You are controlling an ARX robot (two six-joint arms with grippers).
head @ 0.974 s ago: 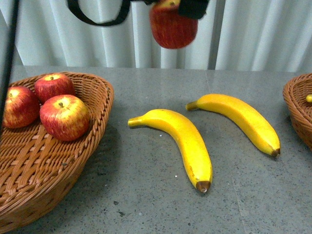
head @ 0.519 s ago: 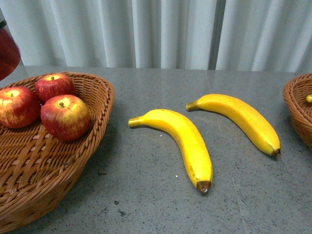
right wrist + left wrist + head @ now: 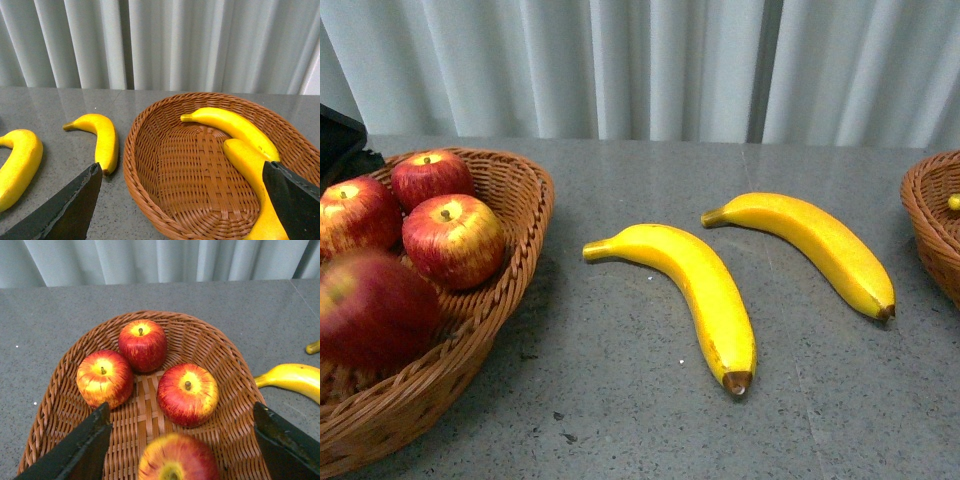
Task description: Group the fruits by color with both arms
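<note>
Apples (image 3: 187,395), glossy red streaked yellow: in left wicker basket (image 3: 225,365). Bananas (image 3: 695,290), smooth, curved: two on speckled grey counter (image 3: 620,400), two in right basket (image 3: 150,165). Left hand (image 3: 180,405), right hand (image 3: 181,166): spread wide, empty.

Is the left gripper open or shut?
Open: the left gripper shows both fingers far apart, and the apple between them touches neither.

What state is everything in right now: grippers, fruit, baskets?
Left gripper: open, holding nothing.
Right gripper: open, holding nothing.
Left basket: upright, apples only.
Three apples: settled in the left basket.
Fourth apple: loose inside the open left gripper, touching neither side; blurred in the front view.
Table bananas: two, lying on the table, unsorted.
Right basket: upright, two basket bananas inside.
</note>
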